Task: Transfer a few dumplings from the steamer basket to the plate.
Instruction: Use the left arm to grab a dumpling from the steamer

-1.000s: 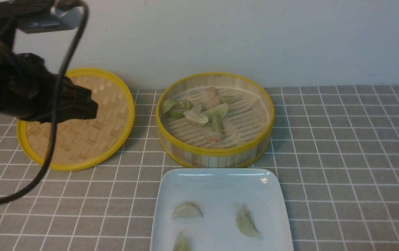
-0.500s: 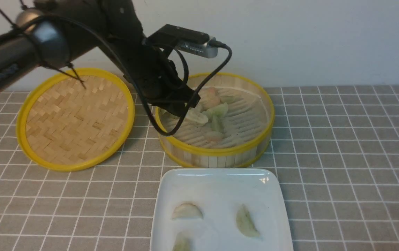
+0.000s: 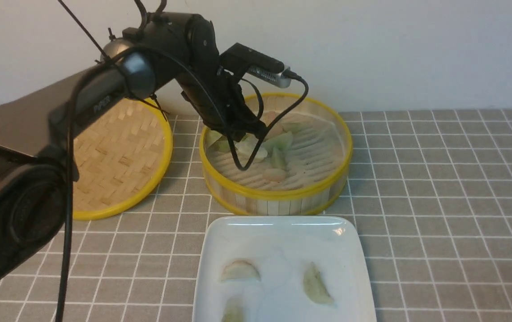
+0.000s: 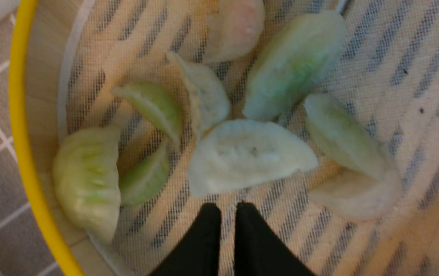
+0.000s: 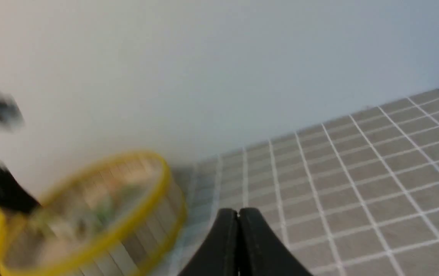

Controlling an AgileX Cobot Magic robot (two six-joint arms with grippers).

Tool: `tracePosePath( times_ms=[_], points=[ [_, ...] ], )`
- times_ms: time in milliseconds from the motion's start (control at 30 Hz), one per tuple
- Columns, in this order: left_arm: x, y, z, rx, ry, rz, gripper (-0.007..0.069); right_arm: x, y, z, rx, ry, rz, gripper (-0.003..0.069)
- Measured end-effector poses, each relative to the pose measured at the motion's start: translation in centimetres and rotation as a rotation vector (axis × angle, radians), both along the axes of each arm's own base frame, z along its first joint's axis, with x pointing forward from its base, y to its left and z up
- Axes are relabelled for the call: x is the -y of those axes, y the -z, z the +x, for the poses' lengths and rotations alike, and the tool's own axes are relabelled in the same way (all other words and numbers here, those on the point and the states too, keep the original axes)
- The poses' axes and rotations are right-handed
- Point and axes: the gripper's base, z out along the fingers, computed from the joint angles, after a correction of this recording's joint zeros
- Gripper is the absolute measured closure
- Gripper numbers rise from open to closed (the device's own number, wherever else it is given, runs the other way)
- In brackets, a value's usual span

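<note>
On left arm (image 3: 27,120), white "PIPER" lettering (image 3: 102,103); left gripper (image 4: 223,207) over steamer basket (image 4: 19,115).

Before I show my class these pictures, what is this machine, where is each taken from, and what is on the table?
It is a robot with two arms, each ending in a gripper. The wide picture looks forward from between them; the other two come from cameras on the wrists. On the cloth sit a steamer basket of dumplings, a woven lid, and a plate with three dumplings. The left gripper hovers in the basket, barely parted, empty; the right gripper is shut, empty.
</note>
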Motion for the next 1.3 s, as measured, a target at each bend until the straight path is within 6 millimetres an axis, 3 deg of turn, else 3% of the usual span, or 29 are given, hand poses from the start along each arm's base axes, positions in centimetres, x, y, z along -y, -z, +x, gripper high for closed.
tracePosePath(
  times_ms=[133,267,433,600,833,1033,1167,1300],
  points=[
    [0.2,1.0,0.7,0.032,-0.007,-0.011,0.0410,0.1,-0.4,0.0,0.043,0.008,0.172,0.0673],
    [0.5,3.4,1.4,0.028,-0.011,-0.008,0.0200,0.2,-0.5,0.0,0.057,0.009,0.291,0.0673],
    [0.9,4.7,1.7,0.014,-0.020,-0.037,0.0092,0.2,-0.5,0.0,0.059,0.009,0.304,0.0673],
    [1.3,5.3,1.8,-0.001,-0.023,-0.058,0.0123,0.2,-0.5,0.0,0.061,0.010,0.309,0.0673],
    [1.8,6.1,1.4,-0.067,-0.024,-0.092,0.0418,0.2,-0.5,0.0,0.061,0.010,0.316,0.0673],
    [1.7,5.9,1.4,-0.074,-0.014,-0.103,0.0419,0.2,-0.5,0.0,0.062,0.010,0.318,0.0673],
    [1.5,4.7,0.7,-0.123,0.008,-0.083,0.0419,0.2,-0.5,0.0,0.062,0.010,0.319,0.0673],
    [1.0,0.3,-0.3,-0.129,0.038,-0.073,0.0419,0.4,-0.8,0.0,0.088,0.025,0.336,0.0673]
  ],
)
